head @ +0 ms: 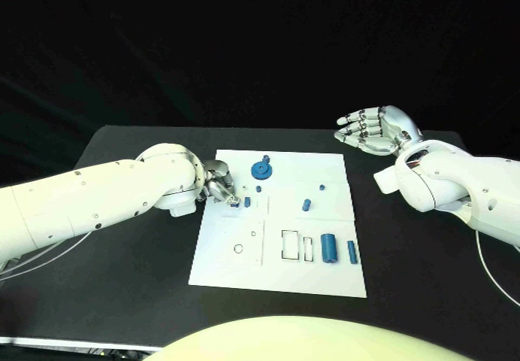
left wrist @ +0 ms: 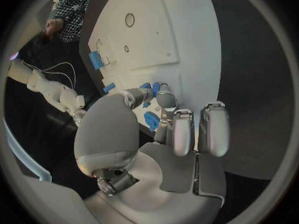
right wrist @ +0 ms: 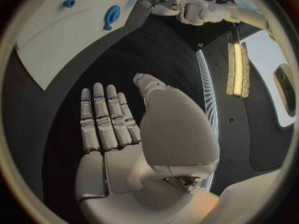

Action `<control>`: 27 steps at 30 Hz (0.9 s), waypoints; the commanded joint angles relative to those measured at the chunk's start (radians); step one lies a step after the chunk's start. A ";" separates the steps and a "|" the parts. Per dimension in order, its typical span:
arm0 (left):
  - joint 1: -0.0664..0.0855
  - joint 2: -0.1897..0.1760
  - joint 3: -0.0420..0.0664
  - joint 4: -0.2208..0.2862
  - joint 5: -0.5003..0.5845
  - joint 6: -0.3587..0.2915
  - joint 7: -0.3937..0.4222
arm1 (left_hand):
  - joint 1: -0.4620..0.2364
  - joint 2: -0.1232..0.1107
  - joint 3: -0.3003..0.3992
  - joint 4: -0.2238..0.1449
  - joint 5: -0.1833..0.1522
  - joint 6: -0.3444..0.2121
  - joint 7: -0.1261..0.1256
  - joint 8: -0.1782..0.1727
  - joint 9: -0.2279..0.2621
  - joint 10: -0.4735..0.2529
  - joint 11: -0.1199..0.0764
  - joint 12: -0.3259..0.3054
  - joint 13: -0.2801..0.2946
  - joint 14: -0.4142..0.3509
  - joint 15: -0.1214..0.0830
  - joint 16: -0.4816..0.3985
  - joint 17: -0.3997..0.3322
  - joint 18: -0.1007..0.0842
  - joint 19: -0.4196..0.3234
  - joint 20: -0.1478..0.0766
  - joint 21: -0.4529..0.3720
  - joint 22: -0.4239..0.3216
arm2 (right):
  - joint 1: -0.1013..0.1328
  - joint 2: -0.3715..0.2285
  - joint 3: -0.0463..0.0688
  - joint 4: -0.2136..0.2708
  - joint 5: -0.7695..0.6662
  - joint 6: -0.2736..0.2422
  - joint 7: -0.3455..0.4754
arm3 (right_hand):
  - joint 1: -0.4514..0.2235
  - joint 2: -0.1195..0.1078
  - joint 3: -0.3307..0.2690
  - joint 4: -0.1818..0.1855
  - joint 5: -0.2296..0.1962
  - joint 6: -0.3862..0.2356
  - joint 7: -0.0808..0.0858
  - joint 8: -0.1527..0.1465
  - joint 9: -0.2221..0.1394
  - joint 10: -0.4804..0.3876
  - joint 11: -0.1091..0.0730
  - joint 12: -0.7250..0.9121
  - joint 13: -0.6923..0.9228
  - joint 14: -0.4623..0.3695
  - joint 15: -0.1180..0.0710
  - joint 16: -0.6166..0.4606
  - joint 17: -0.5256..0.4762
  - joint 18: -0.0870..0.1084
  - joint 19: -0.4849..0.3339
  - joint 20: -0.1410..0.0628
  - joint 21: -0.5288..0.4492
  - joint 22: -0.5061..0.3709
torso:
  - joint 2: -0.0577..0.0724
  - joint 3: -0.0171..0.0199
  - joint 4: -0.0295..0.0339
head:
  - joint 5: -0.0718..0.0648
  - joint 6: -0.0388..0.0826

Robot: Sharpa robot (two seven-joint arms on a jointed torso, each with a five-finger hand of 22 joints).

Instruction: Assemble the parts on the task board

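Left hand at the board's edge, right hand idle.

Left hand [head: 217, 184] worked at the task board's [head: 325, 278] near-left edge, fingers [left wrist: 166, 100] closed around what looked like a small blue part [left wrist: 151, 120], probably to seat it. Right hand [head: 374, 129] hung over the worktop [head: 130, 286] beyond the board, fingers apart, holding nothing. No readable writing.

One task board [head: 284, 267] is counted on one table [head: 130, 286]; about eight blue parts [head: 328, 246] are seen, plus two robot hands [head: 222, 186].
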 commanded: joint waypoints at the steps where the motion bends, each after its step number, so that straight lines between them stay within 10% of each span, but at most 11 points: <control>1: -0.004 -0.003 -0.004 -0.002 -0.031 0.003 -0.003 | 0.000 0.004 0.168 -0.174 0.007 0.027 -0.023 0.004 0.002 0.008 0.000 0.004 0.002 0.097 -0.007 0.006 0.224 -0.012 0.009 -0.002 0.006 0.058 | 0.000 0.000 0.000 0.001 -0.008 0.013 0.017 | -0.003 0.008 0.002 0.002 0.004 0.007 0.043 -0.005 -0.001 0.006 -0.001 -0.007 -0.001 0.006 -0.001 0.005 -0.001 0.014 -0.002 -0.001 0.001 -0.001 | 0.001 0.0002 0.0001 | 0.002 0.001; 27: -0.005 -0.019 -0.002 0.013 -0.058 0.004 -0.001 | 0.005 0.003 0.172 -0.183 0.008 0.030 -0.024 0.005 0.002 0.011 -0.002 0.004 0.002 0.098 -0.009 0.009 0.229 -0.013 0.013 -0.004 0.009 0.063 | -0.001 0.001 0.000 -0.001 -0.007 0.014 0.020 | -0.008 0.008 0.002 0.004 0.006 0.007 0.044 -0.006 -0.001 0.006 -0.001 -0.008 -0.001 0.006 -0.001 0.004 -0.003 0.014 -0.001 -0.001 0.001 -0.003 | 0.000 0.0002 0.0001 | 0.003 -0.006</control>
